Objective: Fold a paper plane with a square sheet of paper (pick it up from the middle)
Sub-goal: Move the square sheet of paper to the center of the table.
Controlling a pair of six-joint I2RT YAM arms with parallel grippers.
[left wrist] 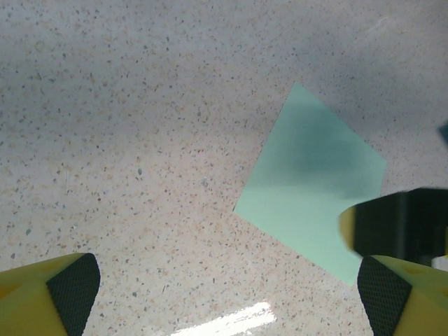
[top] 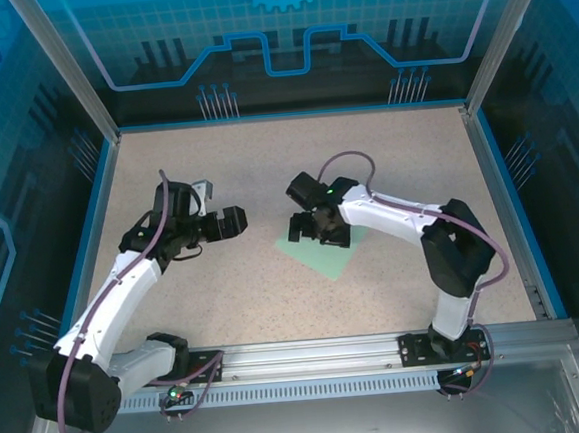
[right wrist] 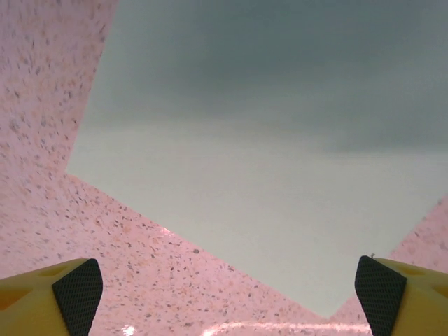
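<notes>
The square sheet of paper (top: 329, 259), thin and pale mint green, lies flat on the table a little right of the middle, turned so that its corners point like a diamond. In the left wrist view the sheet (left wrist: 315, 185) shows a smooth, even surface with crisp straight edges and sharp corners, and a soft dark shadow falls across its upper half. Seen close in the right wrist view, the paper (right wrist: 266, 175) shows greyer where the shadow lies and paler towards the near corner, with its edges running straight against the tabletop.

The right gripper (top: 318, 232) hangs directly over the far part of the sheet, covering that corner in the top view. Its jaws are spread wide: the two yellow fingertips with black ribbed pads (right wrist: 77, 287) stand at opposite bottom corners of its own camera's picture, the paper between them. They do not touch the paper.

The left gripper (top: 221, 210) is off to the left of the sheet, apart from it, pointing towards it. Its jaws too are spread wide and hold nothing, the yellow fingertips (left wrist: 73, 294) framing tabletop and part of the sheet.

The speckled beige table (top: 265, 158) is bordered by a blue rim (top: 287, 115).
</notes>
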